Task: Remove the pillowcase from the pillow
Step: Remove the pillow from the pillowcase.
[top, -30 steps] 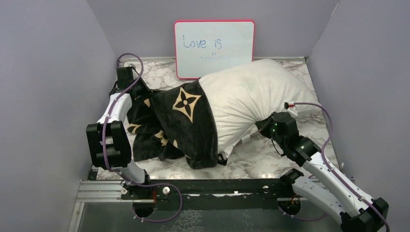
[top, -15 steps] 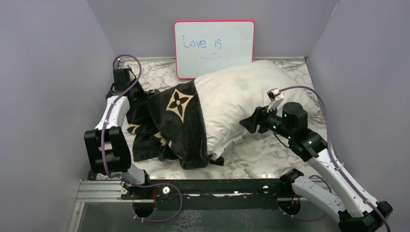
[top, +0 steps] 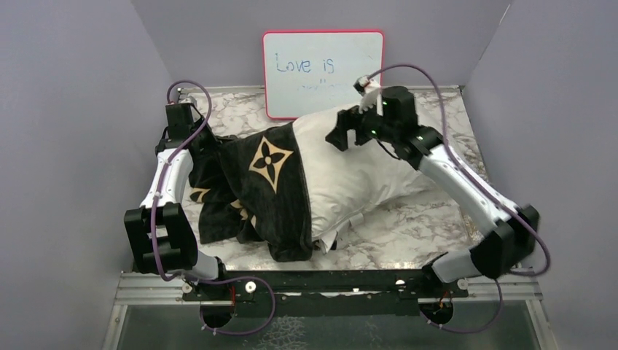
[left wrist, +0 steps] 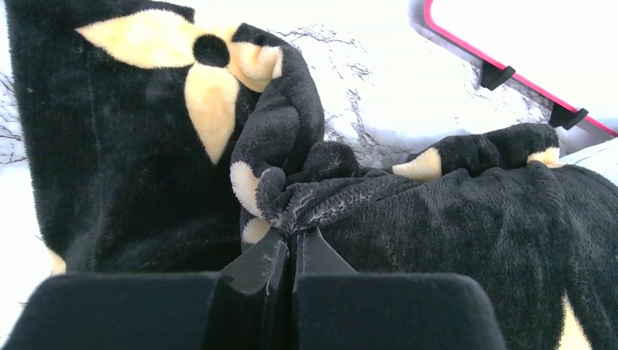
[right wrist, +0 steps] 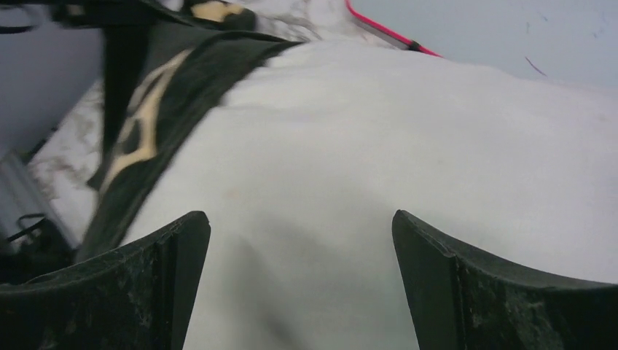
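Note:
The white pillow lies across the marble table, its left end still inside the black pillowcase with tan flower motifs. My left gripper is at the far left, shut on a bunched fold of the pillowcase, fabric pinched between its fingertips. My right gripper hovers above the top of the pillow, jaws wide apart with nothing between them. In the right wrist view the pillowcase shows at the upper left.
A pink-framed whiteboard leans on the back wall behind the pillow. Grey walls close in left, right and back. Bare marble table shows in front of the pillow. The metal base rail runs along the near edge.
My right gripper let go of the pillow's near right edge, opened wide and swung up and back over the pillow's top. The pillow settled flatter. The left gripper kept its hold.

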Robot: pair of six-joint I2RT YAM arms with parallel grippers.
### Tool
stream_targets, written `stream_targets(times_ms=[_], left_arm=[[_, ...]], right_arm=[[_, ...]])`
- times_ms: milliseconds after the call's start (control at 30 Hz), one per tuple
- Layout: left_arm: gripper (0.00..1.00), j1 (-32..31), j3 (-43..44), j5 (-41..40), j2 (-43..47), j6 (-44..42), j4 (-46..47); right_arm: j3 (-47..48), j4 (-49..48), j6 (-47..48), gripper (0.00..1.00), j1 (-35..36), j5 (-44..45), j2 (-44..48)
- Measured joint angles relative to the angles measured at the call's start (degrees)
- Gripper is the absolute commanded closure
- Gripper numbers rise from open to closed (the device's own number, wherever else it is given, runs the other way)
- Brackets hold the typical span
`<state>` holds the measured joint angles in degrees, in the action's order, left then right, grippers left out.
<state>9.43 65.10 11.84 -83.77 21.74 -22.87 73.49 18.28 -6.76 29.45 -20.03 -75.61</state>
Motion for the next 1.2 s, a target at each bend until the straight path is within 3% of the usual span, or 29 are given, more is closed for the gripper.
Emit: stream_targets(times_ms=[100, 200, 400, 633, 667, 767, 800, 1000, 1200], left_arm=[[1.00, 0.0, 0.0, -0.9, 0.4, 0.1, -0.4], [1.00, 0.0, -1.0, -3.8, 2.6, 0.1, -1.5], [1.00, 4.5, -2.2, -5.4, 7.4, 0.2, -5.2], [1.00, 9.3, -2.4, -10.0, 8.2, -0.3, -7.4], [0.96, 9.5, -2.5, -9.6, 8.2, -0.7, -7.3], [0.50, 9.8, -2.6, -7.5, 8.0, -1.9, -7.0], [0.44, 9.8, -2.6, -7.0, 7.9, -2.6, -6.8], [0.29, 5.7, -2.2, -7.1, 9.6, -4.3, -6.9], [0.29, -13.3, 0.9, -6.3, 12.6, -1.1, -6.5]], right_arm=[[7.1, 1.9, -1.1, 0.00, 0.0, 6.9, -13.9], [7.2, 1.6, -4.8, 0.00, -0.2, 11.7, -21.1], [4.4, -1.6, -13.3, 0.00, -1.6, 17.3, -22.1], [-0.3, -5.5, -17.4, 0.00, -6.3, 17.9, -20.2], [-0.6, -5.5, -17.4, 0.00, -6.7, 17.8, -19.5], [-1.5, -5.5, -17.7, 0.00, -7.4, 18.0, -17.7], [-2.0, -5.6, -17.9, 0.00, -7.5, 18.4, -17.0], [-10.3, -9.5, -18.8, 0.00, -8.5, 18.8, -7.4], [-11.4, -8.3, -18.6, 0.00, -9.8, 18.3, -2.1]])
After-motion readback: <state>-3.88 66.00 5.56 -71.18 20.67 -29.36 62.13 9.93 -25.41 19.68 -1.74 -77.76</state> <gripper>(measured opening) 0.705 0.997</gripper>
